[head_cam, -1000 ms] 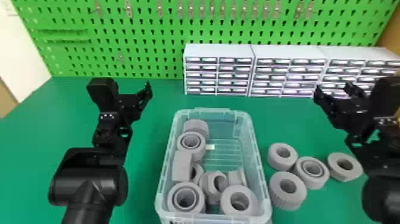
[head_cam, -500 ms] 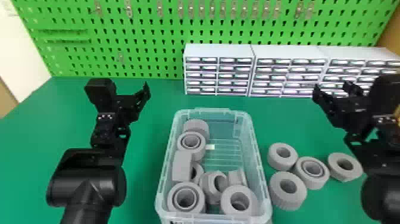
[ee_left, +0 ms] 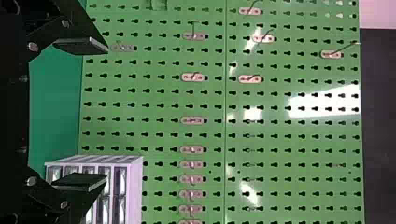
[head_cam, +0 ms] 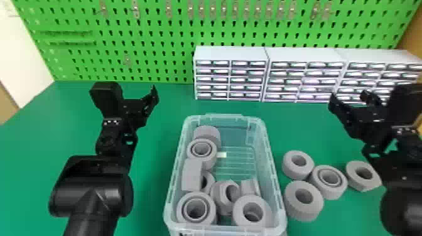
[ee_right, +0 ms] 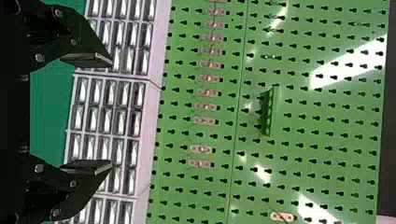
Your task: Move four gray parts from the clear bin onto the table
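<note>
**Four gray parts out on the table, both grippers empty**

The robot appears to be at the end of the job. Four gray parts lie on the green table [head_cam: 314, 131], outside the clear bin [head_cam: 272, 163], matching the number asked for. Taking the bin's middle as the clock's centre in the head view, a small plain ring [head_cam: 290, 172] sits at three o'clock. Beyond it, also around three, come a double-rimmed ring [head_cam: 331, 193] and, farthest out, a faceted nut-like part [head_cam: 354, 182]. A larger plain ring [head_cam: 301, 214] lies at four. The first, second and last of these are bunched closely; whether they touch is hard to tell.

More gray parts remain in the bin, along its nine o'clock side and heaped towards six.

The left gripper [ee_left: 103, 113] is up at ten o'clock, the right gripper [ee_right: 110, 113] at two, both over the table. Each has its jaws released and spread wide, with nothing between them.

The next move likely calls for no further pick: the arms should stay clear of the bin and the group at three to four o'clock. Lowering the right one carelessly could knock the nut-like part; reaching for another would overshoot the count.
</note>
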Robot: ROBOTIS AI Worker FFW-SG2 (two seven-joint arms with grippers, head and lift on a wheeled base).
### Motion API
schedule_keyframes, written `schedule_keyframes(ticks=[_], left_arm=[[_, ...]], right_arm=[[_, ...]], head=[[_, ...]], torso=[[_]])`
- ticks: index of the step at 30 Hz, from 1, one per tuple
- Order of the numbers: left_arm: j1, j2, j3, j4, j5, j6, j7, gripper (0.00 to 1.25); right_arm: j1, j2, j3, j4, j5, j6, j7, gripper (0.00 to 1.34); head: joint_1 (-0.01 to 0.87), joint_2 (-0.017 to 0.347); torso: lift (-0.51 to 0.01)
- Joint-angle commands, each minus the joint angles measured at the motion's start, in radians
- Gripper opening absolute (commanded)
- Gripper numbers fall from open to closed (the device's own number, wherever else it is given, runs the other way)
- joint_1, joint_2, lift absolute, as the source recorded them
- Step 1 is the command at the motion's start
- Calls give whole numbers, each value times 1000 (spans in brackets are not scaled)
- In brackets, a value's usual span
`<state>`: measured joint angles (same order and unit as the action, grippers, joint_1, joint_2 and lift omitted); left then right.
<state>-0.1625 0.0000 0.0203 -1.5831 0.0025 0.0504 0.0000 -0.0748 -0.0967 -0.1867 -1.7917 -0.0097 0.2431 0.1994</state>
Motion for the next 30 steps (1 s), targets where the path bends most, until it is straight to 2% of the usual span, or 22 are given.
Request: schedule_keyframes(ticks=[1,30], left_arm=[[1,-3,3,-2,-1,0,0,953],[9,-3,6,-2,4,-1,0,953]], right_arm=[[0,-1,4,0,-1,-1,2,845],[1,-5,38,8,-3,10,0,845]], head=[[693,72],[693,72]], torso=[[-52],[-52]])
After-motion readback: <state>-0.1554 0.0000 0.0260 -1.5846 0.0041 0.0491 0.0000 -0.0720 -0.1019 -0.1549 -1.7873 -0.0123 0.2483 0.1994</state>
